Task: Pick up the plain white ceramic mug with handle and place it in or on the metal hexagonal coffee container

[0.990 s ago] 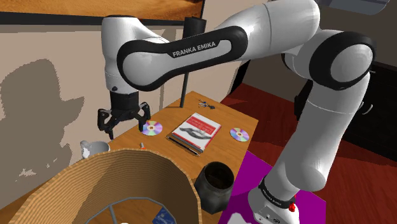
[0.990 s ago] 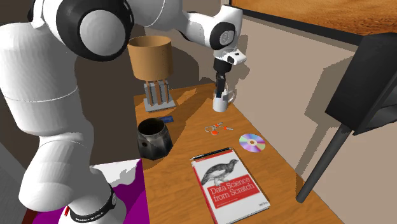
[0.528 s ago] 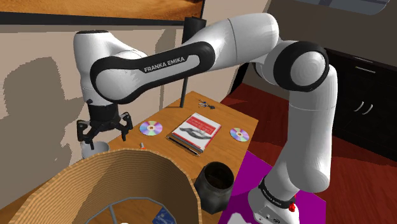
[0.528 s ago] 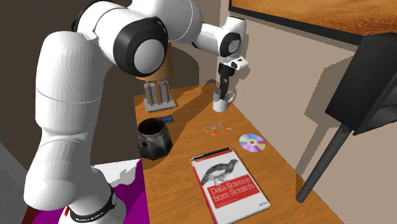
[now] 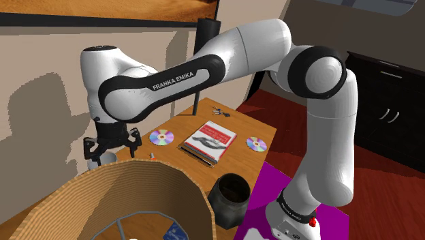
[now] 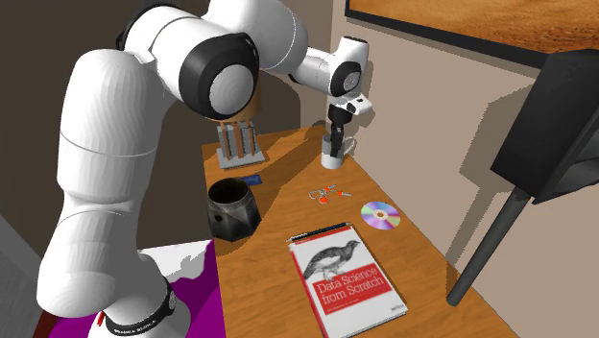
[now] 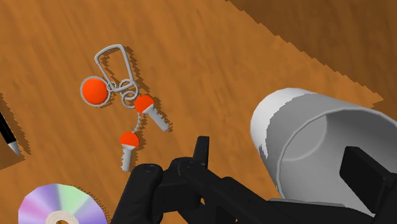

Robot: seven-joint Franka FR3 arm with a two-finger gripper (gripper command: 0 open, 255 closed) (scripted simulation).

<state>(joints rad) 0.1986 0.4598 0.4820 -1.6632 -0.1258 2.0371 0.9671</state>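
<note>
**Open gripper over white mug**

The all-black two-finger gripper's fingers stand apart: one is outside the plain white handled mug, the other inside its rim, neither clasping it. In the second exterior view the mug is at upper centre on the wooden table. The dark hexagonal metal coffee container is well apart, left of centre.

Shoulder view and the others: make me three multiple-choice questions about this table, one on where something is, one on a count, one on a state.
1. Where does the white mug stand? A on the floor; B on the table, at the gripper; C on a chair.
2. How many discs lie on the table in the shoulder view? A one; B four; C two.
3. How are the gripper's fingers? A apart; B shut, tips meeting; C shut on a disc.
Answers: 1 B, the wrist view shows it on the wood by the fingers. 2 C, one lies on each side of the book. 3 A, the wrist view shows them well apart at the mug.
</note>
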